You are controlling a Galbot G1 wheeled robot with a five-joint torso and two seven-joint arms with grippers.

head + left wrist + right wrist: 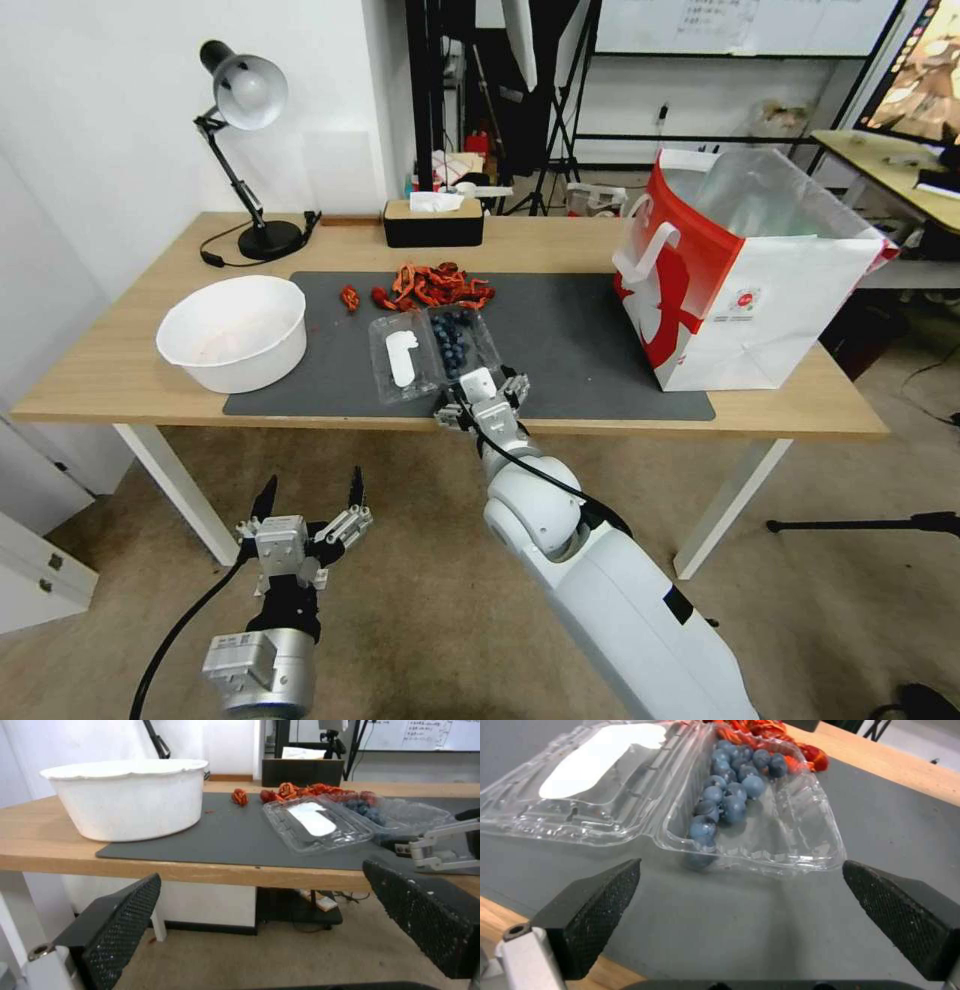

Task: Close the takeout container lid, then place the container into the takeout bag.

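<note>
The takeout container [452, 342] lies open on the grey mat [580, 340], with blueberries [730, 795] in its base [760, 832]. Its lid [402, 358] is folded flat beside the base, white label up [597, 759]. My right gripper [482, 392] is open at the mat's front edge, just short of the base, its fingers [595, 911] spread about as wide as the base. The takeout bag [745, 290] stands upright and open at the table's right end. My left gripper [310, 505] hangs open below the table's front edge, holding nothing.
A large white bowl [235, 330] sits at the mat's left end. Dried red pieces [430, 285] lie just behind the container. A black tissue box [433, 222] and a desk lamp [245, 150] stand along the table's back edge.
</note>
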